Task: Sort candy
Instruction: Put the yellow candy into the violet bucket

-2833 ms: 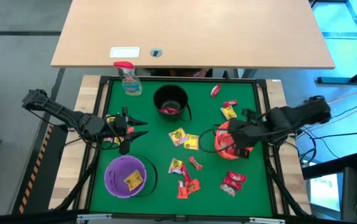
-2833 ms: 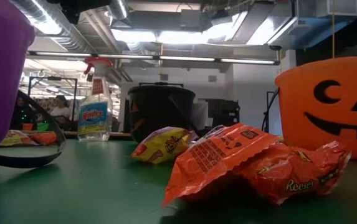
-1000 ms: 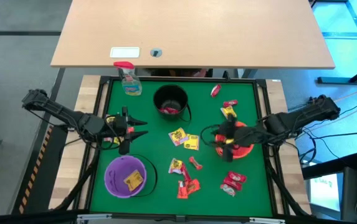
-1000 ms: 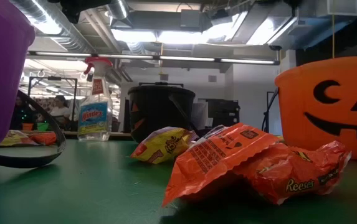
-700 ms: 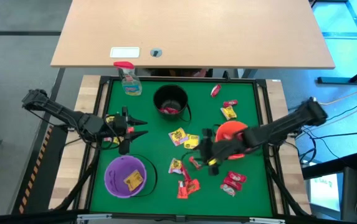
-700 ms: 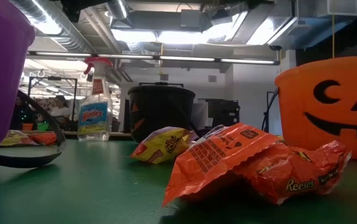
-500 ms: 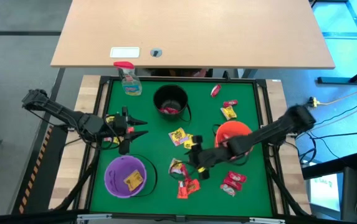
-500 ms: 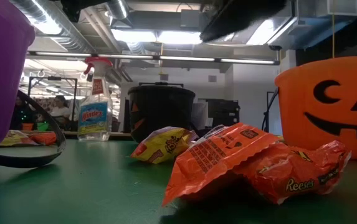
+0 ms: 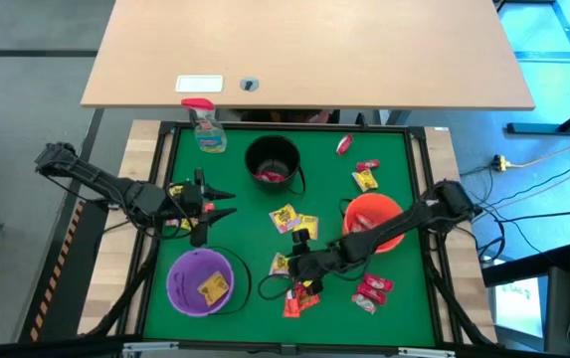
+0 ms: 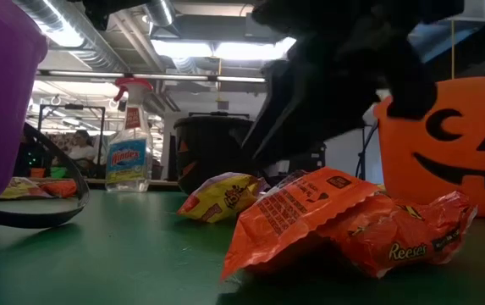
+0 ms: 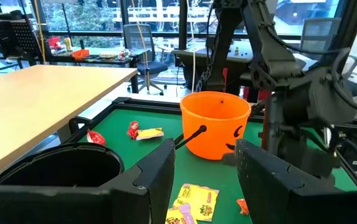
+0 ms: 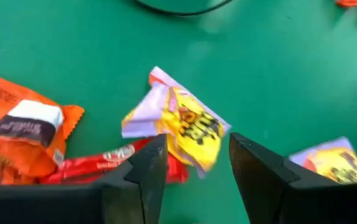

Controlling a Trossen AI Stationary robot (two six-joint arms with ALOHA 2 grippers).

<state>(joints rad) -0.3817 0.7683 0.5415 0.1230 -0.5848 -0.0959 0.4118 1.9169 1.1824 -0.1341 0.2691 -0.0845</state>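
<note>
right hand over the middle candy pile – risks and stock

risk, double pick: the right hand [image 9: 299, 267] hangs low over the tabletop [image 9: 245, 224], fingers [image 12: 138, 177] spread with nothing between them, a yellow packet [image 12: 181, 127] in the gap ahead. that packet lies across a slim red packet [image 12: 113, 163], and an orange packet [image 12: 25, 137] lies just beside. closing here would likely catch two sorts at once, and both would go into one bucket.

risk, slip: the wrappers look shiny and flat, with little edge to pinch; a shallow descent may skate the packet aside rather than lift it.

risk, knock: the right arm reaches past the orange bucket [image 9: 372, 221]; a careless swing back could nudge it.

left hand [image 9: 227, 205]: parked near the tabletop's left edge, fingers [image 11: 156, 180] spread, holding nothing.

candy, appearance: small flat foil packets, crinkled; yellow with purple, plain red, and orange with dark print.

candy, location:
- loose pile in the lower middle, under and beside the right hand
- two yellow packets [image 9: 294, 221] near the centre
- three red pieces [image 9: 372, 290] below the orange bucket
- three pieces [image 9: 359, 164] towards the far right corner
- one yellow piece inside the purple bucket [image 9: 180, 288], something red inside the black bucket [image 9: 255, 149]
- a spray bottle [image 9: 203, 124] stands at the far left corner, not part of the stock
</note>
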